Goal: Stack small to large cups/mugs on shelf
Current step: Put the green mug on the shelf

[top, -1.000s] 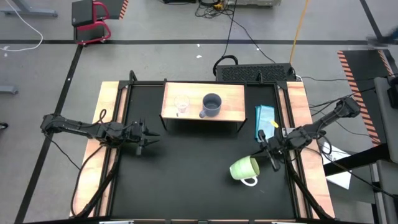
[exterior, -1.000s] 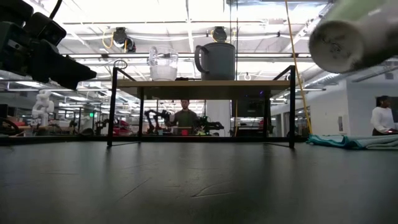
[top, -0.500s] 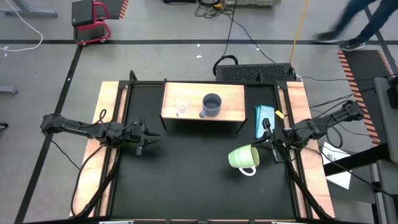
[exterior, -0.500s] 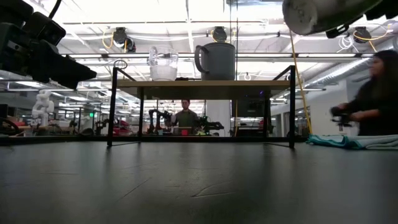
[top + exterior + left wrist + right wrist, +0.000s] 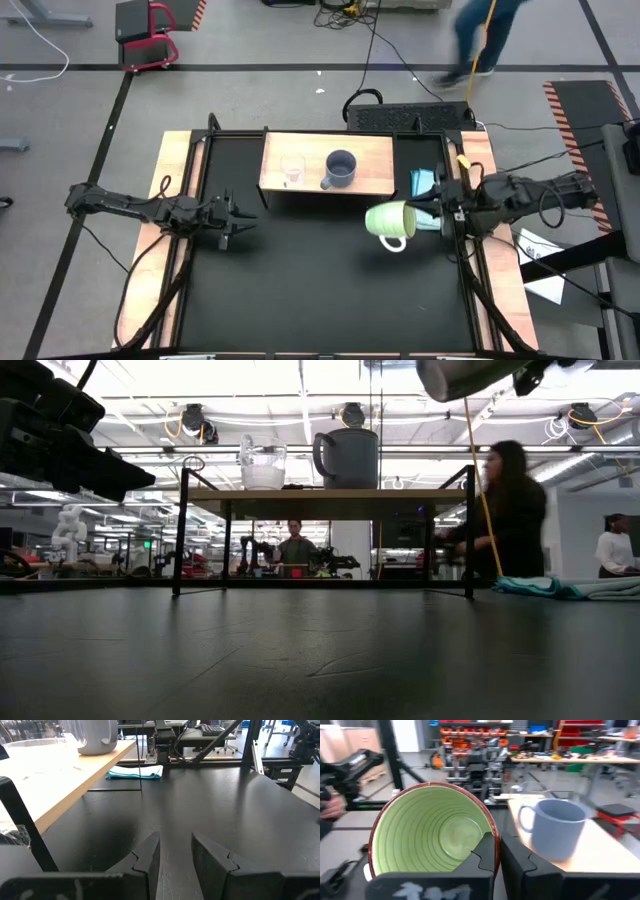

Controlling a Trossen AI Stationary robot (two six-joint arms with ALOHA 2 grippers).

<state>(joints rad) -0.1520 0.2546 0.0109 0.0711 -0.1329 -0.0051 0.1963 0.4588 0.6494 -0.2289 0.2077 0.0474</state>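
Shelf (image 5: 365, 178) at middle of worktop's far edge. On it: glass cup (image 5: 291, 168) toward its left end, handled mug (image 5: 340, 169) just right of it at centre; right third bare. Third mug (image 5: 390, 220) held off the worktop, in front of shelf's right end, rim clamped by right gripper (image 5: 443, 213) near right edge. Folded cloth (image 5: 425, 184) between shelf and right edge. Left gripper (image 5: 236, 222) hovering near left edge, apart from shelf.

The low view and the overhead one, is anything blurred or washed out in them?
Low view: bright ceiling lights wash out the top, and the lime-green mug, close to the lens, is soft at the frame's upper edge. High view: the walking person is motion-smeared; the shelf is sharp.
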